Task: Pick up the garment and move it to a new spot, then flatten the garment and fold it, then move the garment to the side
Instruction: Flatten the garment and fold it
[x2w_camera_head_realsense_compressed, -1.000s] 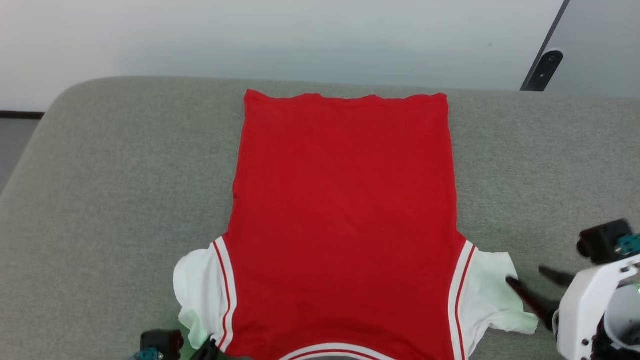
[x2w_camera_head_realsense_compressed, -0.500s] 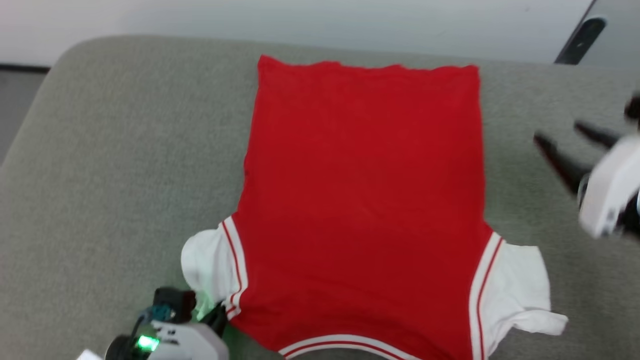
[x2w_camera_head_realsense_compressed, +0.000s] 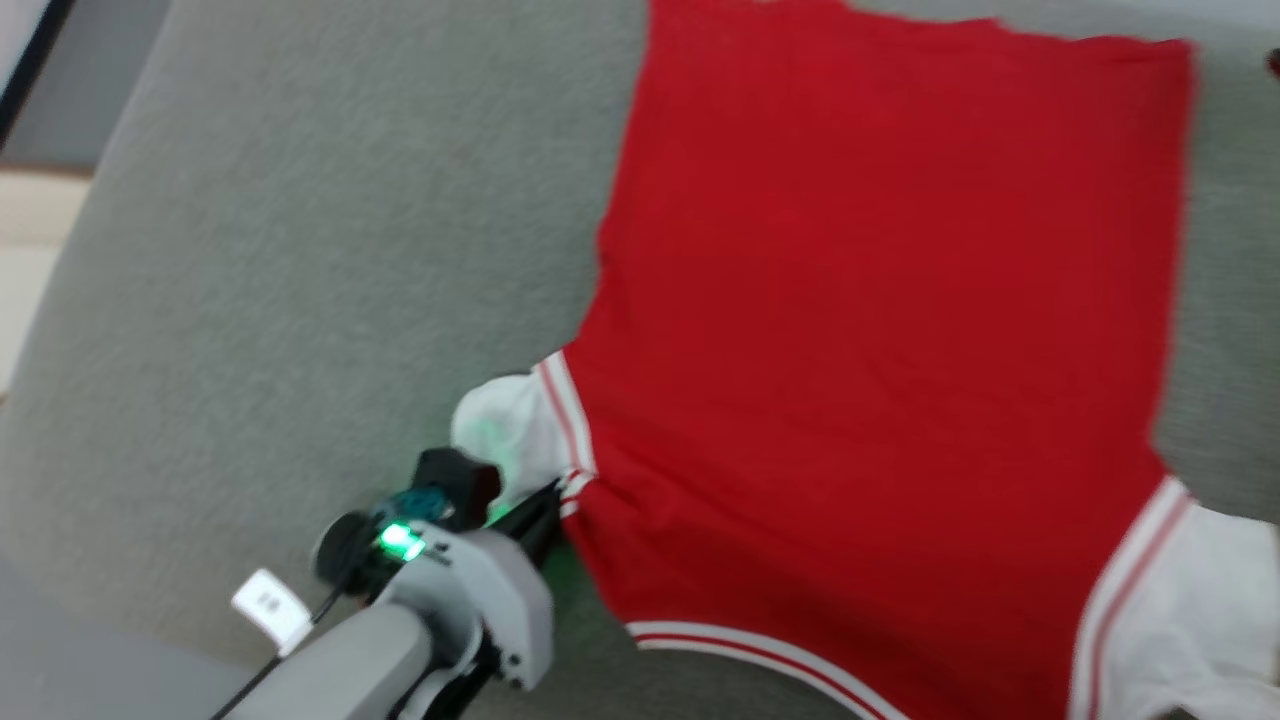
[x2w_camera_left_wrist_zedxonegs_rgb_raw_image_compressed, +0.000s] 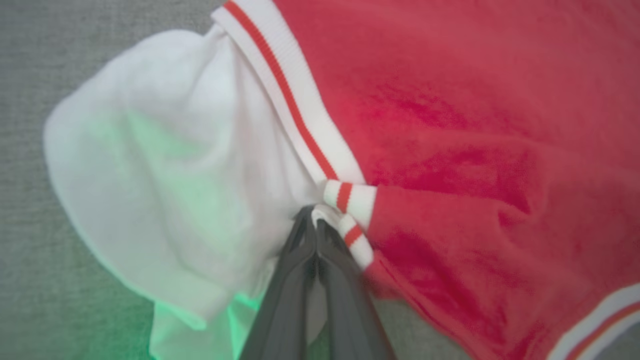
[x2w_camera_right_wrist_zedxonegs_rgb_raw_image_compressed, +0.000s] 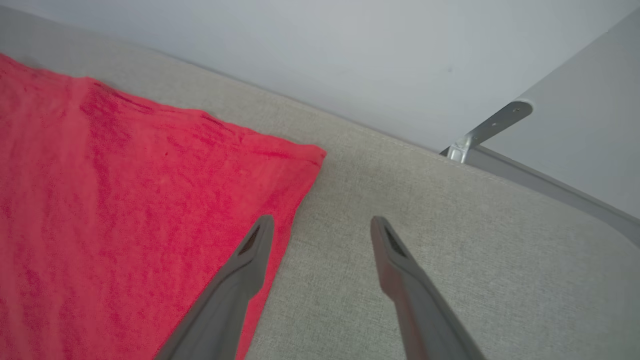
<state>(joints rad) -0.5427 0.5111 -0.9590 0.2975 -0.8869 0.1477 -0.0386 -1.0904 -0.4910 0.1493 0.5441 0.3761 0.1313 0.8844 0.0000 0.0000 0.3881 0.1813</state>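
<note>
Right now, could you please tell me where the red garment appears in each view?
Head view: garment spans centre and right.
Left wrist view: garment across top and right, left pincer shut on its sleeve trim.
Right wrist view: garment at left.
Shared landmark: the grey cushion.

Grey fabric-covered surface (x2w_camera_head_realsense_compressed: 250, 250) with a rounded edge, pale wall (x2w_camera_right_wrist_zedxonegs_rgb_raw_image_compressed: 300, 50) behind, metal bracket (x2w_camera_right_wrist_zedxonegs_rgb_raw_image_compressed: 492, 122) beyond its corner

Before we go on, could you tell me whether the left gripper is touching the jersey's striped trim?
Touching. The left wrist view shows the left gripper, jaws shut, pinching the jersey at its striped trim.
</note>
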